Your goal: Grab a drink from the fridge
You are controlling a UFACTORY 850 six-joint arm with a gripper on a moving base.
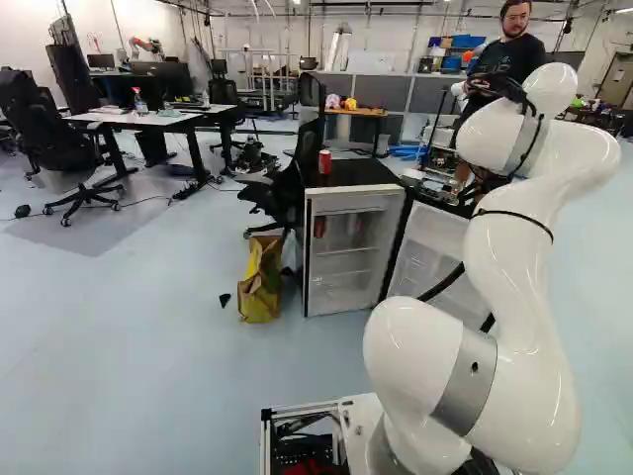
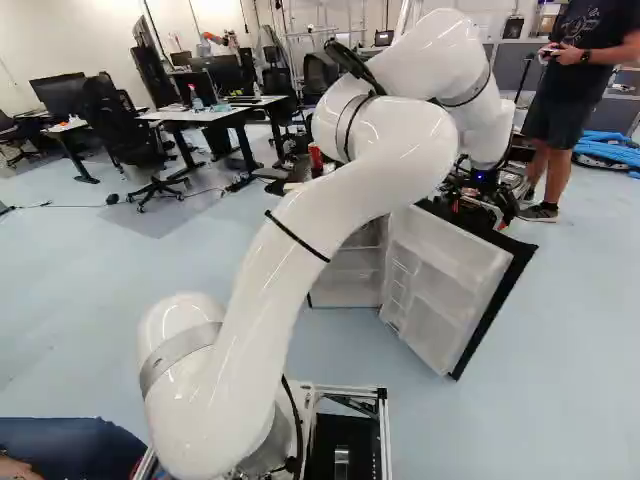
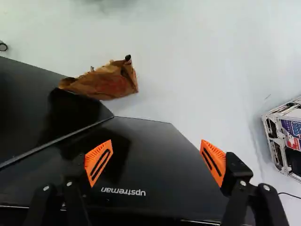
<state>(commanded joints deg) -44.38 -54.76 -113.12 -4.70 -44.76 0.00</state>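
Can [image 1: 324,161], red, upright on the fridge [image 1: 309,257] near the centre of the left base view; in the right base view it shows left of centre, just beside the arm [image 2: 340,200]. The left base and wrist views show the bag beside the fridge, and only the left base view shows another red can [image 1: 319,227] inside, at the upper left of the interior; the right base view hides these, yet shows more of the open door [image 2: 440,280], right of centre. The end effector [image 2: 480,205] is above the door; only the wrist view shows its fingers well apart, nothing gripped; under them lies a black panel [image 3: 155,165] with white lettering.
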